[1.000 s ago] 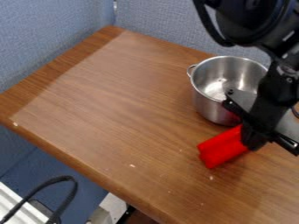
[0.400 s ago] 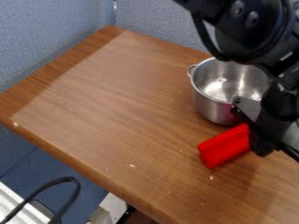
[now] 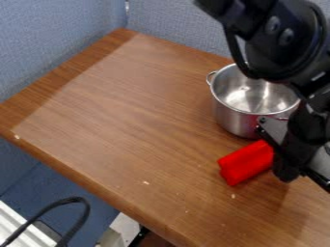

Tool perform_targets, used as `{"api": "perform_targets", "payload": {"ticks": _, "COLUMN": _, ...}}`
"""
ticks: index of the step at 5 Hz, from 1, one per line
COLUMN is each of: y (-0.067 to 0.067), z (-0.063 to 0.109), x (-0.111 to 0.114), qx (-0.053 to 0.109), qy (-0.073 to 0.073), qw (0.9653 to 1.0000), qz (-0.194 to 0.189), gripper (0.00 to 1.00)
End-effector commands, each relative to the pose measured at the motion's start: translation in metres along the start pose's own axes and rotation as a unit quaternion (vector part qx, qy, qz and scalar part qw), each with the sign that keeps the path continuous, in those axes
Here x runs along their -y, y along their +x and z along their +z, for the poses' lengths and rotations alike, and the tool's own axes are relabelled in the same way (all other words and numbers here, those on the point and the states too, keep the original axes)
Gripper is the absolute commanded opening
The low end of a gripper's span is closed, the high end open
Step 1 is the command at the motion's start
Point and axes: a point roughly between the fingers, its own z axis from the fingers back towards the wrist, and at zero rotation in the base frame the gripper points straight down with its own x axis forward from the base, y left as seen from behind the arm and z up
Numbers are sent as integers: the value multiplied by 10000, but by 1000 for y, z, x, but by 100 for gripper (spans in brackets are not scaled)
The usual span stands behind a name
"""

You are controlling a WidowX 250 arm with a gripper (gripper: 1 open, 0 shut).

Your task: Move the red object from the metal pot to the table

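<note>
Inventory, as I read it from my station.

Item: red object (image 3: 245, 162), one, oblong. It lay on its side on the wooden table (image 3: 116, 106), outside the metal pot (image 3: 233, 117) and at about six o'clock from it.

Item: metal pot, one, silver, upright on the table, its mouth partly hidden by the arm. I counted one handle with certainty, at ten o'clock on its rim.

Item: table, one, brown, grained.

Item: robot arm (image 3: 277, 34), one, black, reaching in from one o'clock.

Item: gripper (image 3: 285, 170), one, at three o'clock from the red object and close against its near end. Its jaws were closed; the dark fingers crowded together there, and I could not tell whether they touched the red end. I saw nothing that I could call a firm hold.

Item: black cable (image 3: 62, 201), one, at seven o'clock, off the table's edge.

Condition of the task: by my judgement, all but complete. The red object was out of the pot and on the tabletop, as asked. Outstanding, one entry: drawing the gripper well away, slowly, since a brush against that piece might have shifted it.
</note>
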Motion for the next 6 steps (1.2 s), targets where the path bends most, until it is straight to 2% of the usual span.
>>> {"api": "perform_targets", "payload": {"ticks": 1, "y": 13, "z": 4, "x": 2, "qx": 183, "qy": -84, "qw": 9998, "qz": -78, "gripper": 0}}
{"api": "perform_targets", "payload": {"ticks": 4, "y": 17, "z": -8, "x": -2, "qx": 1, "qy": -256, "qw": 9996, "qz": -118, "gripper": 0}}
{"api": "perform_targets", "payload": {"ticks": 5, "y": 17, "z": -10, "x": -4, "qx": -44, "qy": -352, "qw": 9993, "qz": -127, "gripper": 100}}
{"api": "perform_targets", "payload": {"ticks": 6, "y": 17, "z": -10, "x": -5, "qx": -69, "qy": -422, "qw": 9990, "qz": -124, "gripper": 100}}
